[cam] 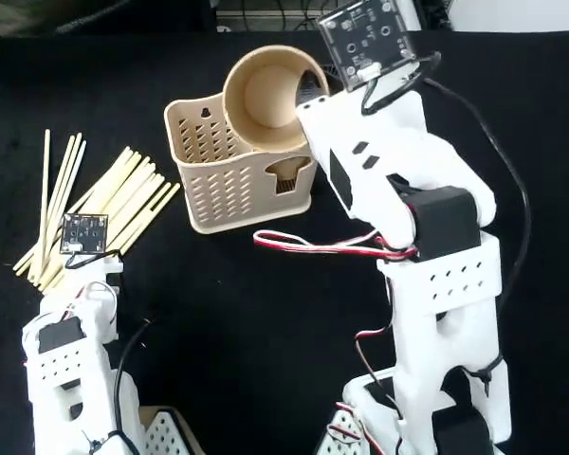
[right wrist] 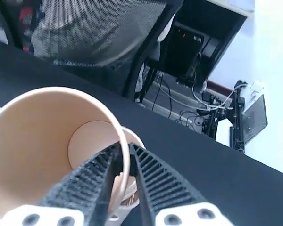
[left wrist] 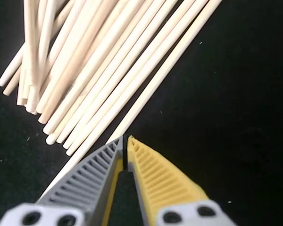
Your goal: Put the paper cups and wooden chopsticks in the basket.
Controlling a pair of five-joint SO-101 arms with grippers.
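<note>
Right gripper (right wrist: 125,147) pinches the paper cup (right wrist: 42,141) by its rim wall, one finger inside, one outside; left gripper (left wrist: 126,140) is closed, nothing seen between the tips.
Cup hangs tilted with the basket (cam: 218,180) just below. It looks light and thin-walled, likely to crush, so the rim is the stiffest hold. Wooden chopsticks (left wrist: 104,70) lie fanned on the surface (left wrist: 236,94) just ahead of left gripper: light, stiff, likely to roll. Best grabbed mid-length.
</note>
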